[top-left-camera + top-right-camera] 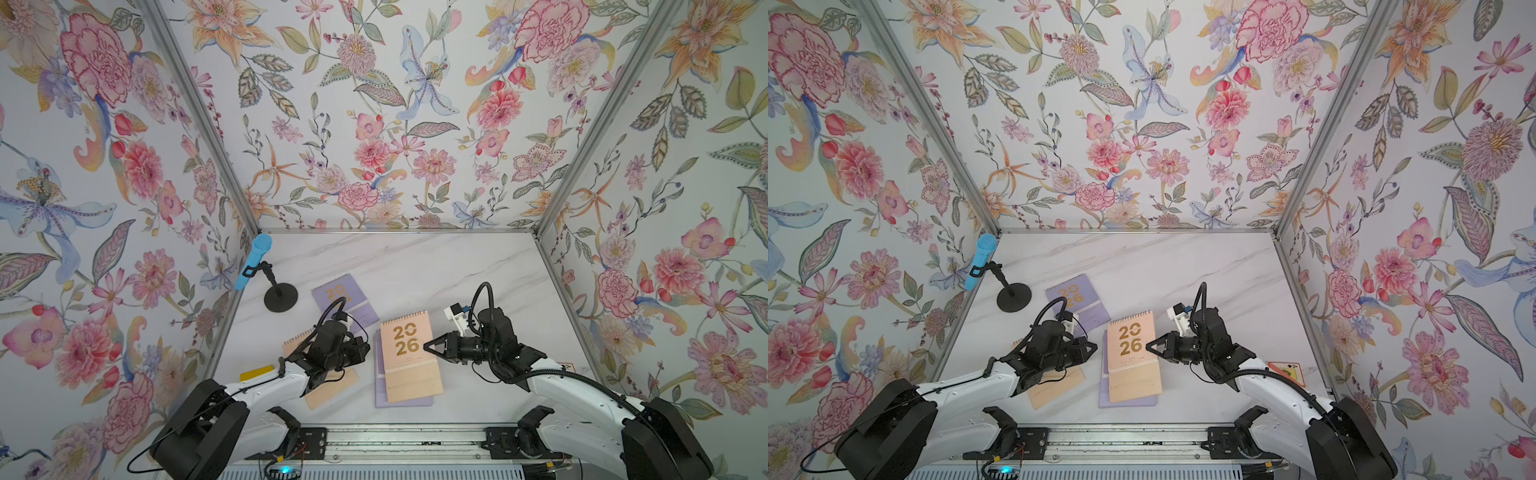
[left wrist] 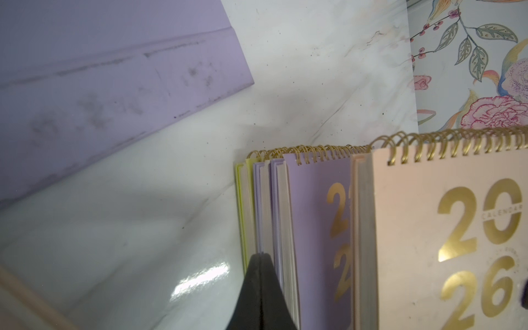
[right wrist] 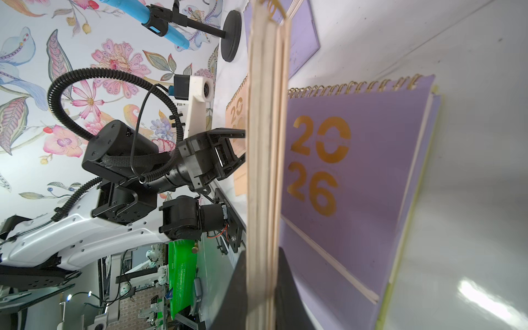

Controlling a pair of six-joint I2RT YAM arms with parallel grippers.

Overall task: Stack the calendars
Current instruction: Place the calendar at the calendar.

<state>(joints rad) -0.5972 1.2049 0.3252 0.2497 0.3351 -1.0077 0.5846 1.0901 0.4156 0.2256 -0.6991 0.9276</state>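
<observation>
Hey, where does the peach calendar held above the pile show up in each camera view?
In a top view: peach calendar is mid-table, held above the pile.
In a top view: same place, between the two arms.
Left wrist: its cover with gold 2026, close up.
Right wrist: seen edge-on, a pale strip close to the camera.
Shared landmark: lavender calendar directly beneath it, visible in all four.

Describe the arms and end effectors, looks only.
Left arm and right arm: white shells, black joints and bases. Black corrugated conduit loops over each wrist beside a white camera mount. Left end effector and right end effector: black, tapered to a point.
</observation>
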